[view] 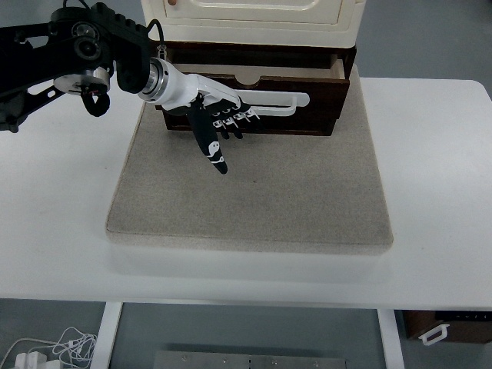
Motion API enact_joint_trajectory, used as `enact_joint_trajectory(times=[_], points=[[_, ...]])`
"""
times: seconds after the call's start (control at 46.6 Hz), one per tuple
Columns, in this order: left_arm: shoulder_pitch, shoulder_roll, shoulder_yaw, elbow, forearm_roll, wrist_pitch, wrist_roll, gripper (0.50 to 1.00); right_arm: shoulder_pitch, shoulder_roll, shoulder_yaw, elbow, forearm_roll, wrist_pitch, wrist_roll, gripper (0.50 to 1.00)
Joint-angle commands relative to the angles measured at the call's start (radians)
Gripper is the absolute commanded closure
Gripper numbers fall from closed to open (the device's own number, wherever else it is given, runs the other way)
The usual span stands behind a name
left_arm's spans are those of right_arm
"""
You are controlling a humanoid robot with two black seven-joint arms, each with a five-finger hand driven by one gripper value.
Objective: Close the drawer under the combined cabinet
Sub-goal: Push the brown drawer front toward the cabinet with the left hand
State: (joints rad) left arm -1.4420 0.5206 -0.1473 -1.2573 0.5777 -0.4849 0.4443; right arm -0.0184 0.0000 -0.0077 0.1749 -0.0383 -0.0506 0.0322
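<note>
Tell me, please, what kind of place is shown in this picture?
Probably a robot test room, not a home: a small cabinet with an open drawer stands on a grey mat on a plain white table, with cables on the floor.

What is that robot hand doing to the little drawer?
The robot's left hand reaches in from the left and rests against the front of the dark wooden drawer, right by its white handle. The drawer is pulled out from under the cream cabinet, so it is open and not yet pushed in. The hand's fingers are stretched out, not gripping anything. Everything sits on a grey mat on a white table. The other arm cannot be seen.
</note>
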Motion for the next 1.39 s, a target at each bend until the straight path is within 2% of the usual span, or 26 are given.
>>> enact_joint_trajectory(times=[0.0,0.236,0.622,1.372], points=[[0.000,-0.001,0.000,0.007,0.013,0.031,-0.003,0.500,0.000,0.000,0.000,0.000,0.000,0.000,0.000,0.548],[0.000,-0.011,0.000,0.039,0.019,0.046,-0.003,0.500,0.000,0.000,0.000,0.000,0.000,0.000,0.000,0.548],[0.000,-0.022,-0.005,0.088,0.019,0.114,-0.010,0.500,0.000,0.000,0.000,0.000,0.000,0.000,0.000,0.548],[0.011,-0.022,-0.006,0.104,0.019,0.144,-0.022,0.500,0.000,0.000,0.000,0.000,0.000,0.000,0.000,0.548]])
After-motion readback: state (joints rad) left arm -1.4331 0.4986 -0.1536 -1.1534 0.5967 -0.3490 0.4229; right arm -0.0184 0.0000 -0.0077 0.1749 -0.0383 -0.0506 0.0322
